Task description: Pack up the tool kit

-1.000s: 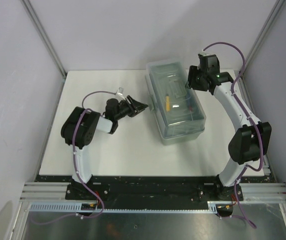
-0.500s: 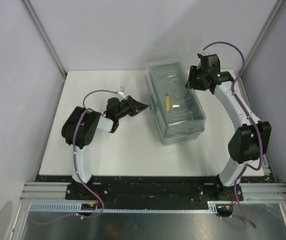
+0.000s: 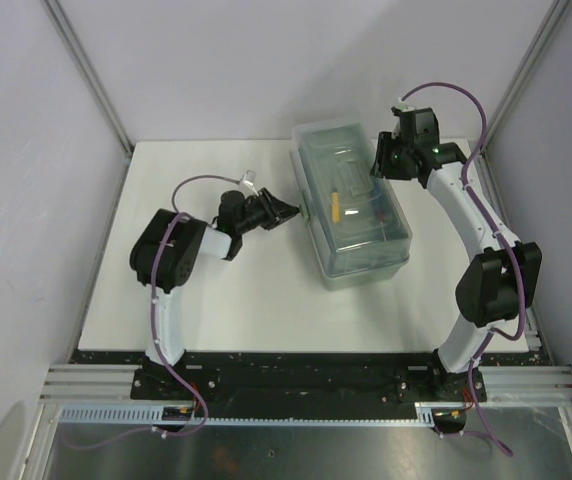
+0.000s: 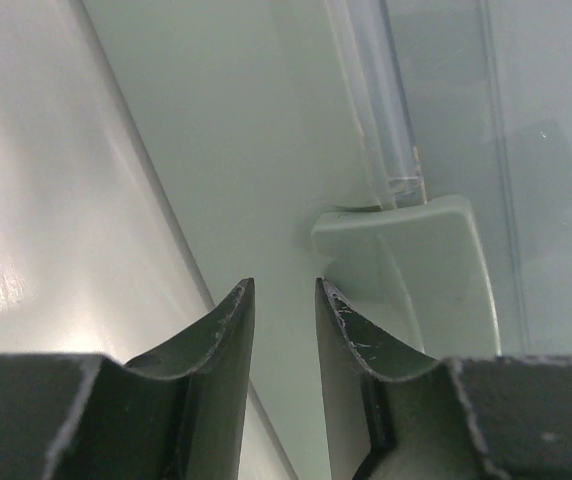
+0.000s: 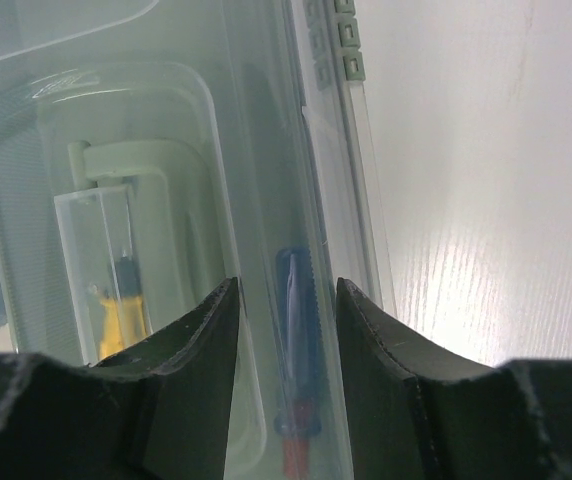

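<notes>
Toolbox [image 3: 351, 210] sits closed on the white table [image 3: 256, 300], right of centre and toward the back, its long side running front to back. Through the translucent lid [image 5: 166, 150] 2 tools show: a yellow-handled tool [image 5: 121, 315] and a blue-handled tool [image 5: 294, 340] near the right edge.

The left gripper [image 3: 288, 212] points at the box's left wall. Its fingers [image 4: 228, 330] are parted by a narrow gap with nothing between them, just short of the grey-green latch [image 4: 416, 260].

The right gripper [image 5: 286, 282] hangs over the lid's right rear edge, fingers slightly apart; whether they touch the lid I cannot tell.
</notes>
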Controlling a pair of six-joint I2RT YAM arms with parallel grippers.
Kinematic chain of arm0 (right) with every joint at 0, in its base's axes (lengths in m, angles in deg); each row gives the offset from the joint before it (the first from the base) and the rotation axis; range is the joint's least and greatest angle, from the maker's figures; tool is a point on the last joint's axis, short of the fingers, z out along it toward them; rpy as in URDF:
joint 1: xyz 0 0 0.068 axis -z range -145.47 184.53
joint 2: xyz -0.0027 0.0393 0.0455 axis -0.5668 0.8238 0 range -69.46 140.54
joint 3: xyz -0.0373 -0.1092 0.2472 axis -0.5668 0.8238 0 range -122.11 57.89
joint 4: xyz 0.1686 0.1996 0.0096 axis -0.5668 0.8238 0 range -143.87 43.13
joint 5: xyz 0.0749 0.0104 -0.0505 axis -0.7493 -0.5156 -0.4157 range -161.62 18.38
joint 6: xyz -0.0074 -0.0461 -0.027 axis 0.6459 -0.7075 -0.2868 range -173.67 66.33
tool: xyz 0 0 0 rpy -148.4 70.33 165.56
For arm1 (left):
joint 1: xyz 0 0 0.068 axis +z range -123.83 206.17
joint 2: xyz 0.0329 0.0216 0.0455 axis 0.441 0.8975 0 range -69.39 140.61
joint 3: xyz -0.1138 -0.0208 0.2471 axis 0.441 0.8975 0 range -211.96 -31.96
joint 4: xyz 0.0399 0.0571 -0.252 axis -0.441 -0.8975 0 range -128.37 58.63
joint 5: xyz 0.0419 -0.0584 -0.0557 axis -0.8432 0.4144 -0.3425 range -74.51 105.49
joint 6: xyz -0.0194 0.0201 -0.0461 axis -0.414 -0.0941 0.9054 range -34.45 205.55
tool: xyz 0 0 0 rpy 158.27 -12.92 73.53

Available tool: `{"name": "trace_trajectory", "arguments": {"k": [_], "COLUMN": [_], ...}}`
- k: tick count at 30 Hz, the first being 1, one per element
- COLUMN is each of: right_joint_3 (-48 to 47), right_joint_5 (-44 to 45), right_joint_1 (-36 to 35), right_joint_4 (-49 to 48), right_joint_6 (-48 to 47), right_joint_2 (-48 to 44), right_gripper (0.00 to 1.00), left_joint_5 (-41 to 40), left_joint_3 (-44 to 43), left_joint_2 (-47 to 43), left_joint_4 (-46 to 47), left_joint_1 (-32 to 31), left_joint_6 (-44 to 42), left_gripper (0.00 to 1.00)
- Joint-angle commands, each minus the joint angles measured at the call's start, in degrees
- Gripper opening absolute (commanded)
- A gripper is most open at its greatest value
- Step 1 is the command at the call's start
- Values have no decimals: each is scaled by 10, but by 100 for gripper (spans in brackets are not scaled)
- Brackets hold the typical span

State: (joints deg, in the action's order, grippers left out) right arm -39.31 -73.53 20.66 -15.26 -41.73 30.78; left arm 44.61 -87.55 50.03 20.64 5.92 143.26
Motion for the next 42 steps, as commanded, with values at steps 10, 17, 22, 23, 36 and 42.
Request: {"name": "trace_trajectory", "arguments": {"k": [10, 17, 22, 23, 36, 42], "right_joint_3": [24, 10, 11, 11, 148, 195], "right_joint_5": [-17, 92, 110, 111, 186, 238], "right_joint_1": [-50, -33, -18, -12, 26, 49], "right_joint_4": [65, 22, -23, -25, 9, 58], "right_joint_6": [27, 40, 21, 22, 27, 23], "right_joint_2": [63, -5, -61, -72, -310, -449], "right_gripper": [41, 59, 82, 84, 94, 94], "left_joint_5": [-2, -86, -161, -175, -184, -198], "left_joint_3": [-6, 41, 29, 24, 38, 23], "left_joint_2": [-21, -138, -230, -245, -560, -687], "left_joint_4": [24, -120, -268, -297, -569, -697], "left_joint_1": [-21, 12, 15, 15, 14, 14], "left_joint_6": [-26, -140, -244, -262, -375, -356], "left_gripper": [38, 65, 97, 98, 99, 99]}}
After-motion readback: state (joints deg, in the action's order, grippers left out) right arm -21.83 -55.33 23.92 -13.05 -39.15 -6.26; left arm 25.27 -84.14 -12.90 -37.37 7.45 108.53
